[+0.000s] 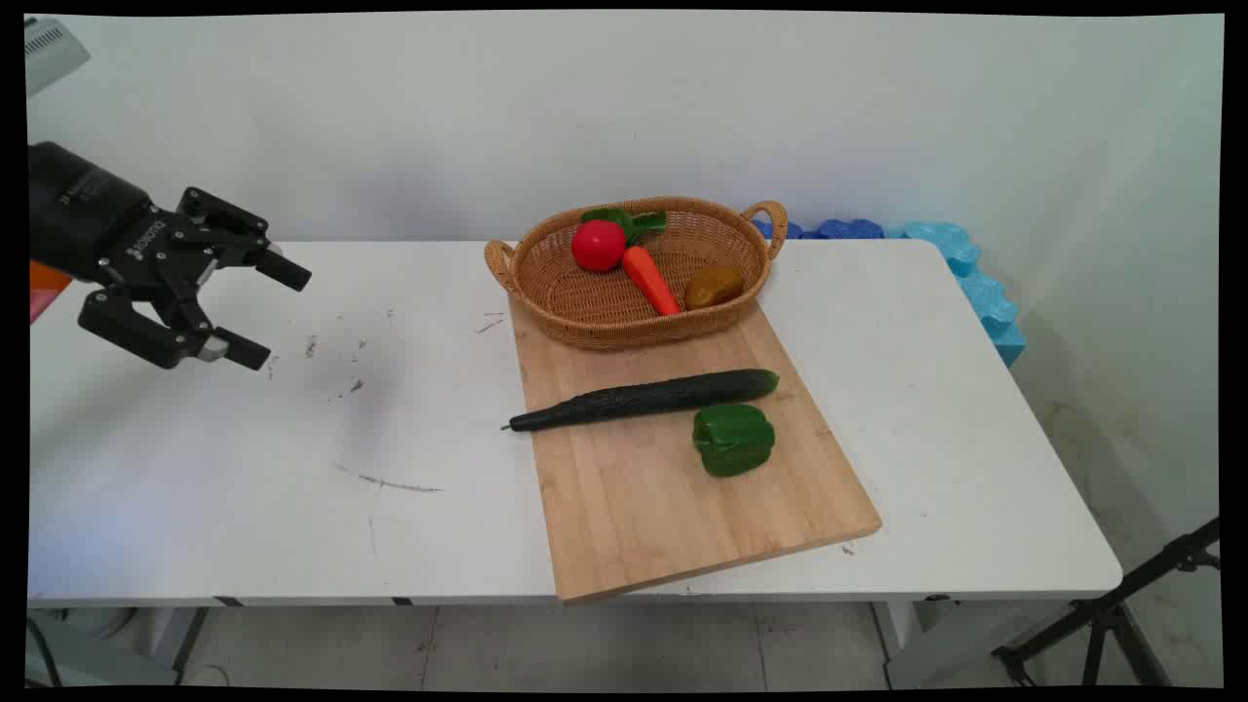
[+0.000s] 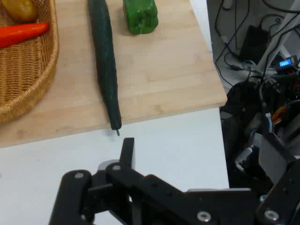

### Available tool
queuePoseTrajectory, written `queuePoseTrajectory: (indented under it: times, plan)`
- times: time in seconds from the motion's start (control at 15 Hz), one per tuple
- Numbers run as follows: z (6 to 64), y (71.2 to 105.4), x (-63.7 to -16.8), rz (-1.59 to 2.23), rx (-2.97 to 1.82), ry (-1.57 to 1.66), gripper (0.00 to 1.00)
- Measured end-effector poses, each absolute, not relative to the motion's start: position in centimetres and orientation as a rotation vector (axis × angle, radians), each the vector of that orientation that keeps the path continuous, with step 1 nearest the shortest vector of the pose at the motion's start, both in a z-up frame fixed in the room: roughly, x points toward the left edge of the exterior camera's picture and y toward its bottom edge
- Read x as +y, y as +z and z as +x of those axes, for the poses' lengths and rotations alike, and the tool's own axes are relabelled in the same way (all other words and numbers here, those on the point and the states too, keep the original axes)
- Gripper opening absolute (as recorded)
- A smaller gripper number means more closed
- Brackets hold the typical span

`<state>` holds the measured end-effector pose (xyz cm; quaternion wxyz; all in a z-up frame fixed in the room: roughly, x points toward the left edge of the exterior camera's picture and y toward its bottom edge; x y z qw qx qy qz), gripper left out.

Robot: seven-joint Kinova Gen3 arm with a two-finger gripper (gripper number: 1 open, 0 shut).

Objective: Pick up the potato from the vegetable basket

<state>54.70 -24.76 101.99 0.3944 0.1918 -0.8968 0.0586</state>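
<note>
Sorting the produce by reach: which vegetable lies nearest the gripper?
The cucumber: its thin stem end points toward the open gripper and overhangs the cutting board, while the green pepper and basket vegetables lie farther right.

White wall [image 1: 624, 107], white table [image 1: 975, 439], perhaps tiled floor [image 1: 585, 643]

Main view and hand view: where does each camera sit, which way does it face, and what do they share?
Main view: fixed above the table's near side, facing the back wall; shows the open gripper at left over the table.
Hand view: on the hand, looking along the gripper toward the cutting board; black linkage fills the bottom.
Shared: cucumber, green pepper, basket, carrot.
</note>
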Motion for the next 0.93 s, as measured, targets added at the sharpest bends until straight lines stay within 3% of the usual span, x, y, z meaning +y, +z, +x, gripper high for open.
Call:
queuePoseTrajectory:
  times: [0.47,0.93]
  plan:
    - [53.5,102.7,-26.5,0.531,-2.252,0.191,1.0]
    - [48.2,104.2,-33.2,0.671,-2.25,0.284,1.0]
